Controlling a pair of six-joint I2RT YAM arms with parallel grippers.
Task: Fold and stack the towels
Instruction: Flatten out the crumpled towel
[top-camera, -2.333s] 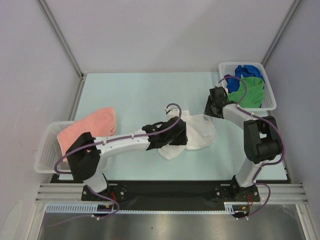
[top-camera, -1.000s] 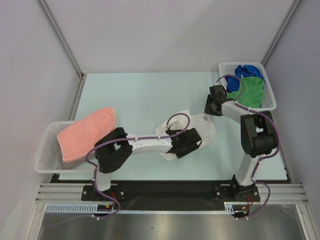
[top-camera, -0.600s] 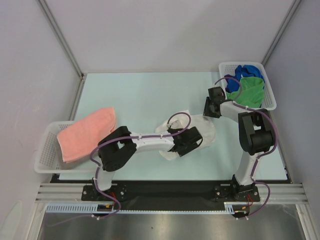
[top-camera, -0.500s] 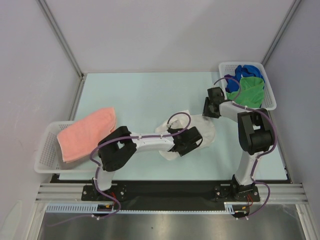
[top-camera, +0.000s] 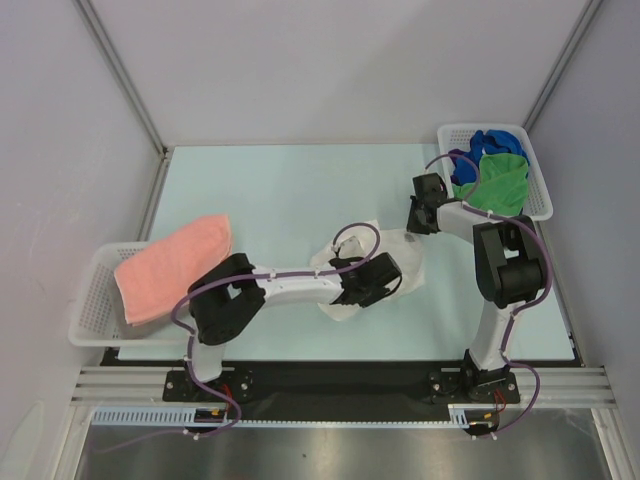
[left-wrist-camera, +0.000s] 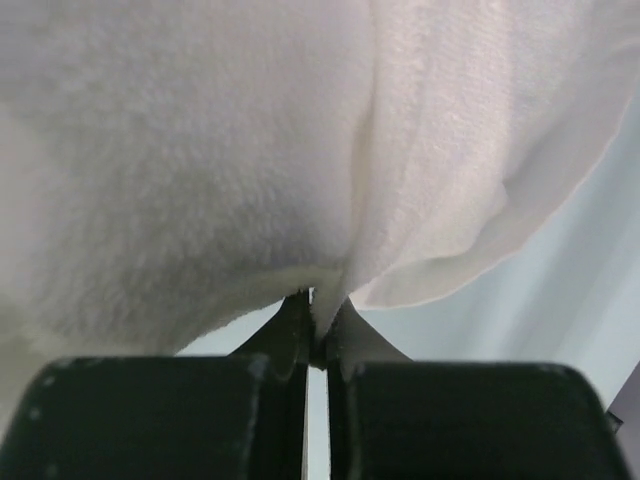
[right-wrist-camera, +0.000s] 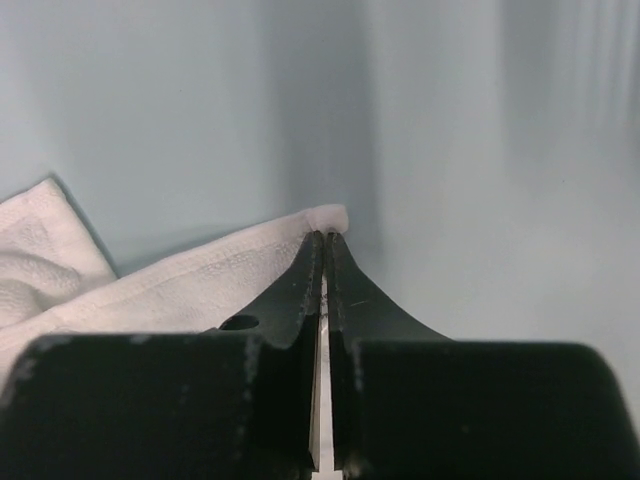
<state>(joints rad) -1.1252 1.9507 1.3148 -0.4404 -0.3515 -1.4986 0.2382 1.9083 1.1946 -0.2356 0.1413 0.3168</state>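
A crumpled white towel (top-camera: 412, 262) lies on the pale table between the two arms. My left gripper (top-camera: 383, 277) is low at its near left side. In the left wrist view the left gripper (left-wrist-camera: 318, 312) is shut on a fold of the white towel (left-wrist-camera: 200, 150), which fills the picture above it. My right gripper (top-camera: 413, 227) sits at the towel's far right edge. In the right wrist view the right gripper (right-wrist-camera: 325, 238) is shut on a thin corner of the white towel (right-wrist-camera: 150, 285). A salmon pink towel (top-camera: 175, 262) lies folded at the left.
The pink towel rests across a white lattice basket (top-camera: 88, 305) at the left edge. A second white basket (top-camera: 545, 195) at the far right holds a blue towel (top-camera: 497, 142) and a green towel (top-camera: 495, 180). Grey walls enclose the table.
Both grippers were open on the white towel a second ago and have closed on it. The arms have moved down.
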